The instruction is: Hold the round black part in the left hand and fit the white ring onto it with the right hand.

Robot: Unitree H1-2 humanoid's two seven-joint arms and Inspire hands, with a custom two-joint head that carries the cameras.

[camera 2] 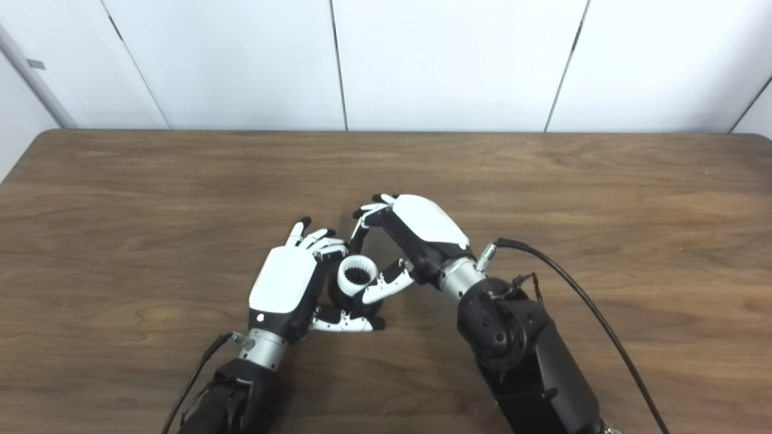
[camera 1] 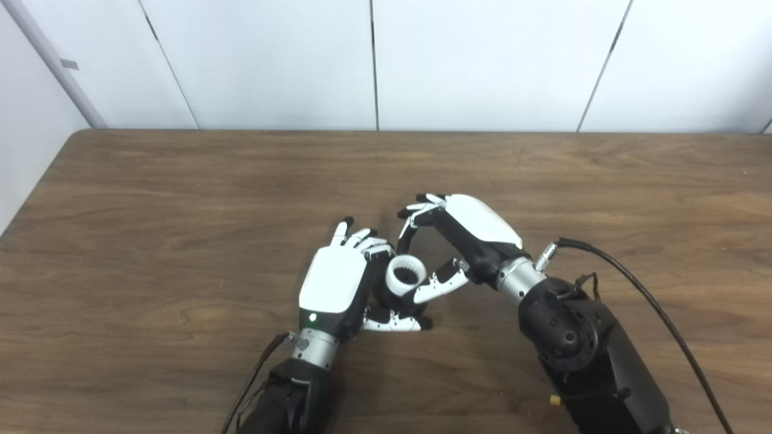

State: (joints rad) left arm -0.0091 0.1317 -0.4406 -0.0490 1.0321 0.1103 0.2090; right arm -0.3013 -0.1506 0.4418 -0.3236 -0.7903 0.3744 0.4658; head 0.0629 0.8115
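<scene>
Brown wood-grain filled most of the frame: a table (camera 1: 181, 181) seen from above, with pale wall panels along the top edge. Just below the centre, the left hand (camera 1: 335, 283) curled its fingers and thumb around the round black part (camera 1: 386, 298), holding it low over the wood, probably to keep it steady and its top exposed. The white ring (camera 1: 405, 274), ribbed inside, sat on top of that part, its opening facing up. The right hand (camera 1: 458, 241) reached in from the lower right, its thumb resting against the ring's near rim and its fingers arched over the far side, apparently to press or guide it. Whether the ring was fully seated could not be told.
</scene>
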